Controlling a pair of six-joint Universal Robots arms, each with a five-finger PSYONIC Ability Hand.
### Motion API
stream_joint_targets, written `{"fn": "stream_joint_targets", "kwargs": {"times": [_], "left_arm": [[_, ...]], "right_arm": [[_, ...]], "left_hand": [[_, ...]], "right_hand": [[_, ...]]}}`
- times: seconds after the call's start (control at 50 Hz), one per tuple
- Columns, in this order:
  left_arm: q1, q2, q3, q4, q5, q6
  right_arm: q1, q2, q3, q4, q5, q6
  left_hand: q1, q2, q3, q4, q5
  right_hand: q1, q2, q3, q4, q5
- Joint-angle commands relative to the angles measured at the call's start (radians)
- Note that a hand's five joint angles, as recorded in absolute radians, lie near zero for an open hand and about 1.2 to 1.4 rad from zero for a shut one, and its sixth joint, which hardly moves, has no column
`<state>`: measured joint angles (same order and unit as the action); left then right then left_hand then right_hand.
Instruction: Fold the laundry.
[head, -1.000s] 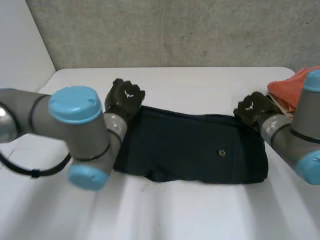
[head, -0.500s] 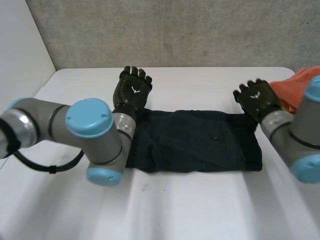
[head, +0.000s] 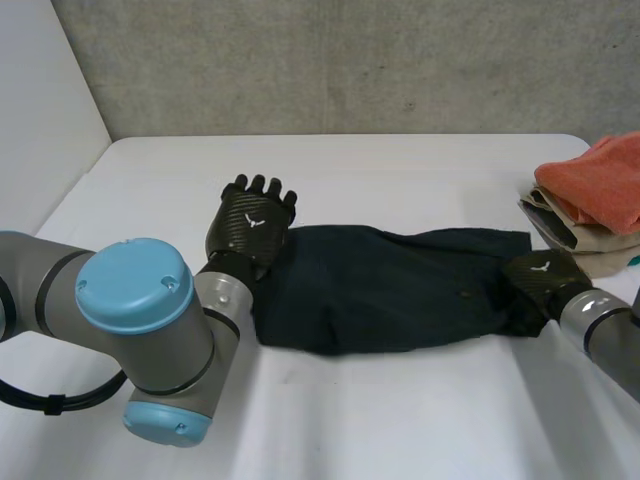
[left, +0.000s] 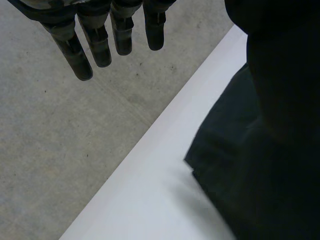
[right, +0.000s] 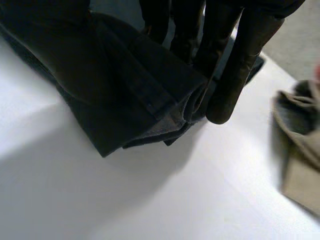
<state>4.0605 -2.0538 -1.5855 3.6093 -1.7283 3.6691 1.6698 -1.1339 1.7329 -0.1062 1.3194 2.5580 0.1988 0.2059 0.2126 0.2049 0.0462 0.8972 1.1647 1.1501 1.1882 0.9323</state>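
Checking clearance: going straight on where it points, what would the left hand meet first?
Likely nothing on the table: the left hand points straight fingers at the grey wall beyond it.

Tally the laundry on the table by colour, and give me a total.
Dark: 1, the dark garment
Orange: 1, the orange cloth on top of the stack
Beige: 1, the beige cloth under it, as far as the stack shows
Total: 3

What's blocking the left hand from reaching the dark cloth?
Nothing visible. The left hand is open right at the left end of the dark cloth; the folded pile sits beyond the right hand.
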Motion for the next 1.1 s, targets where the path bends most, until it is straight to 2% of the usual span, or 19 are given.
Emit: {"fn": "stream_joint_targets", "kwargs": {"times": [0.02,0.08,0.2,0.3,0.34,0.36,0.4,0.42,0.54,0.56,0.58,0.6,0.64,0.76,0.78,0.86,0.94,1.0,1.1], "left_arm": [[0.001,0.049,-0.037,0.0,0.003,0.005],[0.001,0.072,-0.057,0.0,0.004,0.003],[0.001,0.099,-0.088,0.0,0.004,0.003],[0.003,0.106,-0.096,0.0,0.0,0.003],[0.006,0.109,-0.097,0.0,-0.002,0.002],[0.008,0.112,-0.097,0.0,-0.004,0.002],[0.009,0.116,-0.097,0.0,-0.004,0.002],[0.009,0.118,-0.097,0.0,-0.002,0.002],[0.008,0.121,-0.082,0.003,-0.002,0.0],[0.008,0.119,-0.08,0.003,-0.002,0.0],[0.009,0.119,-0.077,0.003,0.0,0.0],[0.009,0.119,-0.074,0.005,0.0,0.0],[0.008,0.118,-0.057,0.006,0.0,-0.004],[-0.002,0.116,0.021,0.008,-0.005,-0.041],[-0.003,0.115,0.035,0.006,-0.007,-0.05],[-0.018,0.106,0.096,-0.006,-0.002,-0.113],[-0.075,0.08,0.157,-0.06,0.007,-0.185],[-0.118,0.017,0.234,-0.144,0.032,-0.221],[-0.176,-0.112,0.378,-0.294,0.064,-0.231]], "right_arm": [[-0.082,-0.128,0.033,0.02,0.026,-0.205],[-0.104,-0.155,0.028,0.045,0.034,-0.35],[-0.058,-0.164,-0.013,0.045,0.029,-0.492],[0.221,-0.141,-0.116,0.013,0.015,-0.547],[0.292,-0.123,-0.133,-0.013,0.006,-0.567],[0.368,-0.092,-0.139,-0.05,-0.024,-0.605],[0.418,-0.072,-0.131,-0.072,-0.061,-0.634],[0.464,-0.047,-0.119,-0.084,-0.121,-0.672],[0.541,0.049,-0.088,-0.084,-0.281,-0.711],[0.541,0.048,-0.087,-0.081,-0.282,-0.707],[0.541,0.045,-0.081,-0.073,-0.278,-0.694],[0.542,0.04,-0.075,-0.066,-0.266,-0.674],[0.541,0.031,-0.072,-0.064,-0.246,-0.633],[0.407,-0.167,-0.065,-0.056,-0.239,-0.138],[0.368,-0.206,-0.07,-0.059,-0.226,0.016],[0.279,-0.244,-0.101,-0.023,-0.212,0.348],[0.179,-0.25,-0.136,0.045,-0.206,0.496],[0.139,-0.238,-0.16,0.092,-0.201,0.502],[0.131,-0.134,-0.249,0.163,-0.14,0.498]], "left_hand": [[-0.024,-0.031,-0.038,-0.03,-0.046],[-0.024,-0.031,-0.038,-0.03,-0.046],[-0.024,-0.031,-0.038,-0.03,-0.046],[-0.024,-0.031,-0.038,-0.03,-0.046],[-0.024,-0.031,-0.038,-0.03,-0.046],[-0.024,-0.031,-0.038,-0.03,-0.046],[-0.024,-0.031,-0.038,-0.03,-0.046],[-0.024,-0.031,-0.038,-0.03,-0.046],[-0.024,-0.031,-0.038,-0.03,-0.046],[-0.024,-0.031,-0.038,-0.03,-0.046],[-0.024,-0.031,-0.038,-0.03,-0.046],[-0.024,-0.031,-0.038,-0.03,-0.046],[-0.024,-0.031,-0.038,-0.03,-0.046],[-0.024,-0.031,-0.038,-0.03,-0.046],[-0.024,-0.031,-0.038,-0.03,-0.046],[-0.024,-0.031,-0.038,-0.03,-0.046],[-0.023,-0.031,-0.037,-0.03,-0.045],[-0.023,-0.031,-0.037,-0.03,-0.045],[-0.023,-0.031,-0.037,-0.03,-0.045]], "right_hand": [[0.499,0.232,0.246,0.208,0.289],[0.499,0.232,0.246,0.208,0.289],[0.499,0.232,0.246,0.208,0.289],[0.499,0.232,0.246,0.208,0.289],[0.499,0.232,0.246,0.208,0.289],[0.499,0.232,0.246,0.208,0.289],[0.499,0.232,0.246,0.208,0.289],[0.499,0.232,0.246,0.208,0.289],[0.499,0.232,0.246,0.208,0.289],[0.337,0.07,0.084,0.046,0.128],[-0.039,-0.307,-0.292,-0.33,-0.249],[-0.427,-0.694,-0.68,-0.718,-0.636],[-0.723,-0.99,-0.976,-1.014,-0.932],[-0.723,-0.99,-0.976,-1.014,-0.932],[-0.723,-0.99,-0.976,-1.014,-0.932],[-0.723,-0.99,-0.976,-1.014,-0.932],[-0.723,-0.99,-0.976,-1.014,-0.932],[-0.723,-0.99,-0.976,-1.014,-0.932],[-0.723,-0.99,-0.976,-1.014,-0.932]]}}
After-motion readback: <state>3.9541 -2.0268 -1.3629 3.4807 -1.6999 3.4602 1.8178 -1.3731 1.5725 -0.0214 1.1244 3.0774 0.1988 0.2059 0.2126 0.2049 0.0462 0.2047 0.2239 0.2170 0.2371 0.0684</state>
